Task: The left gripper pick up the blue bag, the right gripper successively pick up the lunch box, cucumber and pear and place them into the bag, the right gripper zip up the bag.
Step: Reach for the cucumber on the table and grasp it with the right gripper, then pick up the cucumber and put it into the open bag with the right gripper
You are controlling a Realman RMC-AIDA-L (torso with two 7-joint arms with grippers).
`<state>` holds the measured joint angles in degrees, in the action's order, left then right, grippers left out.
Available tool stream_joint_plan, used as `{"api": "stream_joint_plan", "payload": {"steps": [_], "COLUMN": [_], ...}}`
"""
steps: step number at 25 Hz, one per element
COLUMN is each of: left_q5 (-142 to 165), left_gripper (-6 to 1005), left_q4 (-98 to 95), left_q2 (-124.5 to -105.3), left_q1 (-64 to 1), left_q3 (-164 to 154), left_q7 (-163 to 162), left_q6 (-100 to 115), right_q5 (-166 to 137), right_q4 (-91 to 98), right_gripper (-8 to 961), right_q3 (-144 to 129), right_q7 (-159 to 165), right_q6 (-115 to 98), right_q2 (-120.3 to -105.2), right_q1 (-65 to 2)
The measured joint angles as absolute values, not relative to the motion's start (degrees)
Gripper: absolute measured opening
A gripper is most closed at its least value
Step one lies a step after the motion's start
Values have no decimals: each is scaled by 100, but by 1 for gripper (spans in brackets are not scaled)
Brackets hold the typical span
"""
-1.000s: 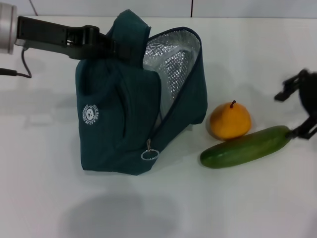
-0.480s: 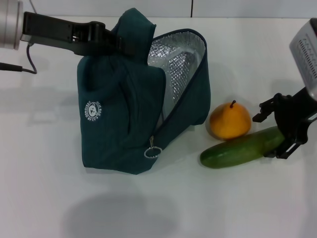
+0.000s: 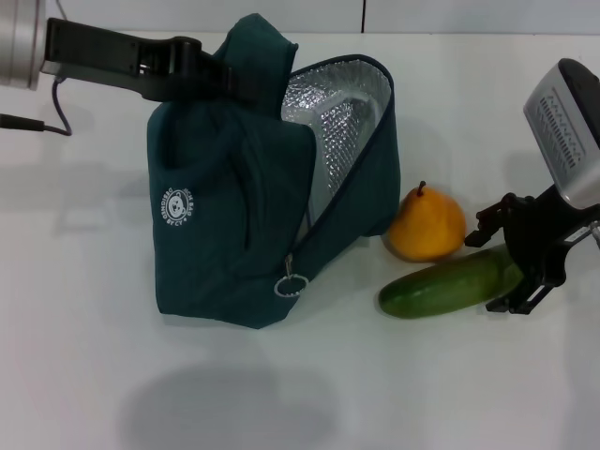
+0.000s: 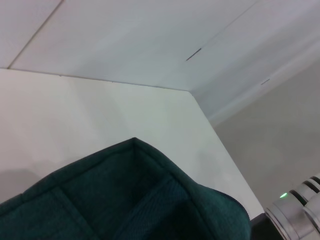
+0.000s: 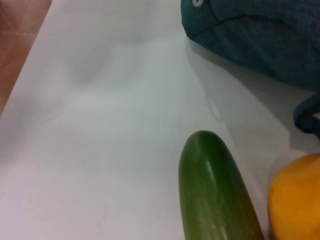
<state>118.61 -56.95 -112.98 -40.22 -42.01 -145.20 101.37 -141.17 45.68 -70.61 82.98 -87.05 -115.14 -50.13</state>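
Since the previous frame the right gripper [image 3: 514,270] has slid left along the cucumber [image 3: 448,283], jaws open astride its right end; the pear [image 3: 427,225] has shifted slightly left, touching the cucumber. Upper left of frame: left gripper [image 3: 223,82] clamped shut on the blue bag [image 3: 234,216], which stands at centre-left with foil lining exposed.

one marking in sight is the small round white logo [image 3: 177,208] printed on the left side of the blue bag [image 3: 234,234]. it has a ring of white lettering around a little figure, but the letters are too small to read. the right gripper also carries some small printed text.
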Motion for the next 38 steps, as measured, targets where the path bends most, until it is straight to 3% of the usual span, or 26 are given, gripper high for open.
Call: {"api": "stream_joint_plan", "payload": {"steps": [22,28,38], "left_q5": [11866,11865,11865], "left_gripper": [43,43,44], "left_q4": [-5696,-5696,-5696], "left_q2": [-11278,-11268,-11259], "left_q1": [-4052,-4049,-4029], "left_q3": [-4201,-4201,-4195], "left_q7": [-14520,-14519,-14520], "left_q6": [10106,10089,10089], "right_q5": [-14103,-14069,-13610], "right_q4": [4441,4535,5264], "right_gripper": [815,634,635], "right_q3": [-7287,-7281,-6907], "right_q7": [8223,8206,8232], "right_q6": [-8311,-8527,-10052], "right_q2": [-11540,-11541,-11511], "right_q1": [-4965,-4963,-4839]}}
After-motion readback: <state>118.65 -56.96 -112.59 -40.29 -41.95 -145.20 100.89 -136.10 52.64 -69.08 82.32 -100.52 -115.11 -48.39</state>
